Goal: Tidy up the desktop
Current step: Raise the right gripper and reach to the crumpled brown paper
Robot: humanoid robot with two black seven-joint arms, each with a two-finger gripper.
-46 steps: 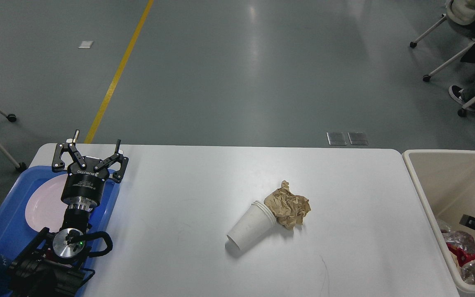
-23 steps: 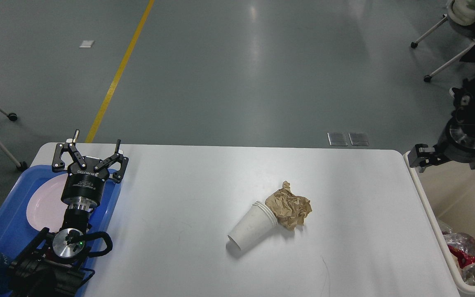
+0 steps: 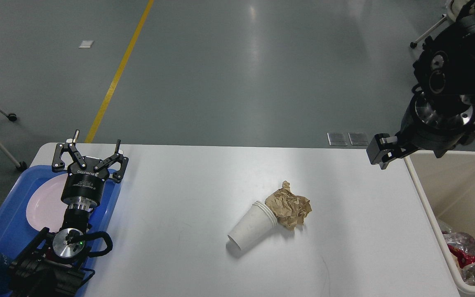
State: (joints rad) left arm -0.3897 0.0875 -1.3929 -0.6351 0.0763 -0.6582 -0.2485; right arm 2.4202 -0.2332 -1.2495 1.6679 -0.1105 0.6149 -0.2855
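Two bits of clutter left on the counter (image 3: 188, 185): a stack of white paper cups (image 3: 252, 225) lying on its side, and a crumpled brown paper ball (image 3: 289, 205) touching the stack's rim end. Both sit about mid-counter, well apart from the beige bin (image 3: 427, 202) at the right end.

My right end effector (image 3: 379, 152) hangs above the counter's far right corner, just beside the bin's far-left rim. It's dark and turned away, so I honestly can't tell if the fingers are spread or together. My left end effector (image 3: 93, 150) is spread wide, holding nothing, parked over the blue tray (image 3: 2, 231) with the pink plate (image 3: 43, 206), far left of the cups.

My read is the right arm should go for the paper ball next. I'd come down from straight above and pinch across the bulk of it, not the loose peak on top, which would probably just tear or slip. Since it's leaning on the cups, a sideways approach could roll the stack away, so I'd lift straight up before swinging to the bin.
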